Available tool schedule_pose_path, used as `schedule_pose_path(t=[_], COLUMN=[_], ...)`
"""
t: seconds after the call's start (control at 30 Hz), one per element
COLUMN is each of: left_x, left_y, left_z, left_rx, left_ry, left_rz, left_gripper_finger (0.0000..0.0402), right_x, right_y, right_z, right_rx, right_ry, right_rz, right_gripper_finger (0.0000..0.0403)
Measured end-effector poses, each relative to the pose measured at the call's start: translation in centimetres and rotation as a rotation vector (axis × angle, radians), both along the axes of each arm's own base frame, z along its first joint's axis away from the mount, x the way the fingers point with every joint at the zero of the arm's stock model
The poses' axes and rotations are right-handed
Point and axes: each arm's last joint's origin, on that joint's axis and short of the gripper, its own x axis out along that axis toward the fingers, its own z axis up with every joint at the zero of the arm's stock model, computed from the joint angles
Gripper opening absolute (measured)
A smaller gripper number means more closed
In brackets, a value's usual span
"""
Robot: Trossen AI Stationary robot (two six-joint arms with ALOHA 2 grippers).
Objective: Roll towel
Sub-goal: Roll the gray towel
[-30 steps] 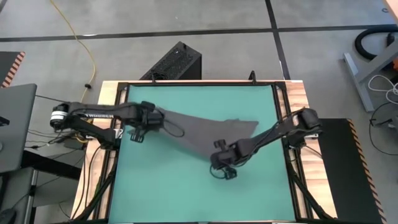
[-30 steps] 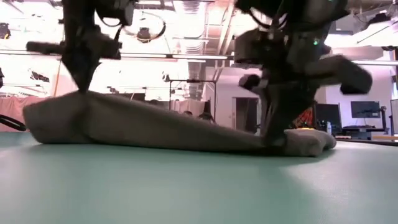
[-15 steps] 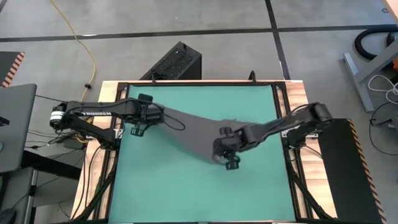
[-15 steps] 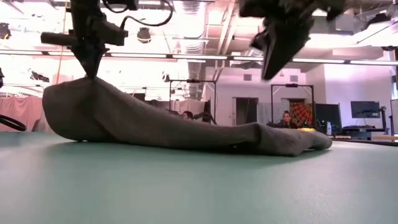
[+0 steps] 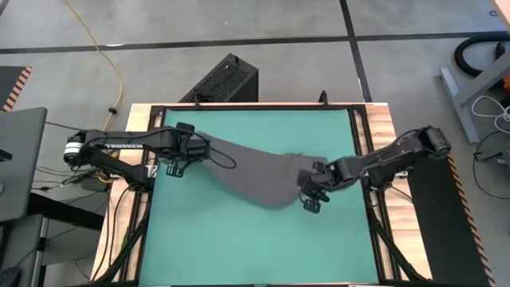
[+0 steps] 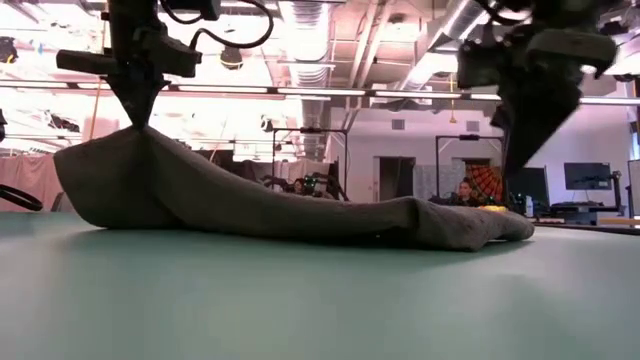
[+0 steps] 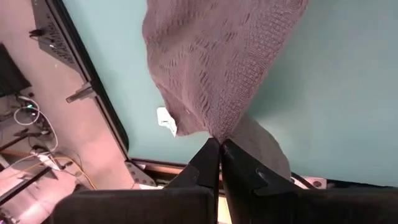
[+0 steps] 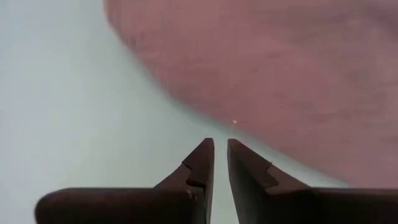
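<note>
The dark grey towel (image 5: 263, 171) lies crumpled across the middle of the green mat (image 5: 239, 239). My left gripper (image 5: 198, 149) is shut on the towel's left corner and holds it lifted; in the low view (image 6: 135, 118) the cloth (image 6: 250, 205) hangs from it as a peak. The left wrist view shows the fingers (image 7: 208, 158) pinching the towel (image 7: 217, 62). My right gripper (image 5: 307, 190) hovers at the towel's right edge, raised above it in the low view (image 6: 518, 160). Its fingers (image 8: 202, 158) are slightly apart with nothing between them, and the towel (image 8: 280, 68) lies just beyond them.
A black box (image 5: 227, 80) stands on the floor beyond the table's far edge. A wooden and black frame (image 5: 382, 127) borders the mat. The mat's near half (image 6: 300, 300) holds nothing. A person (image 6: 462, 190) sits far back in the room.
My right gripper let go of the towel, rose and moved right, off the cloth. The released part dropped flat. My left gripper kept its grip and shifted slightly towards the far edge.
</note>
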Motion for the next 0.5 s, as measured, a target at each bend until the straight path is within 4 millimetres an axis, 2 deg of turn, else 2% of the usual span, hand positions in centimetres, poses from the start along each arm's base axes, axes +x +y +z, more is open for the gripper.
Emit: schedule_pose_path(t=[0.17,0.3,0.5], left_x=[0.0,0.1,0.1], left_y=[0.1,0.5,0.7], left_z=[0.2,0.2,0.2], left_rx=[0.030,0.040,0.026], left_ry=[0.013,0.006,-0.003], left_rz=[-0.029,-0.020,-0.006], left_gripper_finger=[0.0000,0.0000,0.0000], right_x=[0.1,0.9,2.4], right_y=[2.3,4.1,4.9], right_z=[-1.8,-3.1,-5.7], right_rx=[0.026,-0.058,-0.154], right_ry=[-0.080,-0.138,-0.131], right_rz=[0.066,0.079,0.054], right_gripper_finger=[0.0117,0.0152,0.0200])
